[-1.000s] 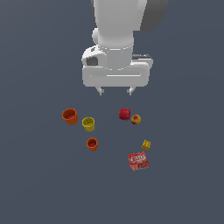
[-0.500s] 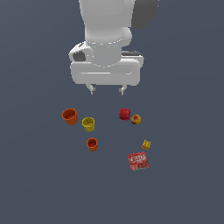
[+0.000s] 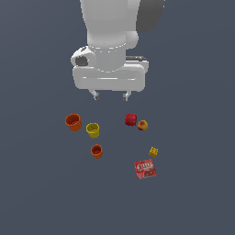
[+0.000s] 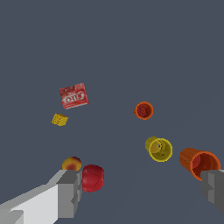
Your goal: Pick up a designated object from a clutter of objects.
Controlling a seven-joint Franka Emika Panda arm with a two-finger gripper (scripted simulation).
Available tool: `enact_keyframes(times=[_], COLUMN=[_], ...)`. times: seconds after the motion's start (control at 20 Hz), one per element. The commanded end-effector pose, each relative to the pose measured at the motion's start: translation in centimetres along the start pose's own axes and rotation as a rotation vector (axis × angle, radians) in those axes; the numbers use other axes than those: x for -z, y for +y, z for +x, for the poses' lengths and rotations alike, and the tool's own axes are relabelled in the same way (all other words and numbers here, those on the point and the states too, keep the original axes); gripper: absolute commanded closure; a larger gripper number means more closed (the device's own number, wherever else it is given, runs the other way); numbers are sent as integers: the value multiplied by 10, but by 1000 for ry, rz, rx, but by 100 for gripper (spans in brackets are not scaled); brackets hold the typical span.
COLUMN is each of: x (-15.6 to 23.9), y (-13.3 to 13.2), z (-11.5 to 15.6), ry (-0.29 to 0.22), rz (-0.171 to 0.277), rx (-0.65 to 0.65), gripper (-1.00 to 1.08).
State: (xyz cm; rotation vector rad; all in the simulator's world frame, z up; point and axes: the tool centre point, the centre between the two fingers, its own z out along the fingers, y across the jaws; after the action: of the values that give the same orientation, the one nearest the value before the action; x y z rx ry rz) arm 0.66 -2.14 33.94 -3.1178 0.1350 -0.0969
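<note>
The designated object, a small mustard-yellow cup [image 3: 92, 130] [image 4: 159, 148], stands upright among the clutter of objects, between a larger orange cup [image 3: 73, 122] [image 4: 199, 162] and a smaller orange cup [image 3: 96, 151] [image 4: 143, 110]. My gripper [image 3: 110, 96] [image 4: 142, 192] hangs open above the floor, behind the cups and clear of them, with nothing between its fingers. One finger [image 4: 70, 194] shows in front of the red round thing in the wrist view.
A red round thing [image 3: 131, 120] [image 4: 92, 177] and a red-yellow fruit [image 3: 142, 125] [image 4: 71, 164] lie side by side. A small yellow block [image 3: 153, 151] [image 4: 60, 119] and a red box [image 3: 145, 169] [image 4: 74, 96] lie nearer the camera, toward the exterior view's right.
The arm has swung toward the exterior view's left and now hangs more above the cups. The objects on the floor have not moved, and the fingers stay open.
</note>
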Motion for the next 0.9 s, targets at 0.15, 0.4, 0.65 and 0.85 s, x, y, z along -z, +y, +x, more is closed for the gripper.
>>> enact_keyframes(times=[0.15,0.4,0.65,0.85], x=[-22,-58,-108,-152], y=[10,28,52,76], z=[1,-1,-8,-21], ry=[-6,-14,-25,-35], rz=[1,2,-2,-10], rx=[-60,-157,-297,-428], gripper=[-92,-92,-92,-92])
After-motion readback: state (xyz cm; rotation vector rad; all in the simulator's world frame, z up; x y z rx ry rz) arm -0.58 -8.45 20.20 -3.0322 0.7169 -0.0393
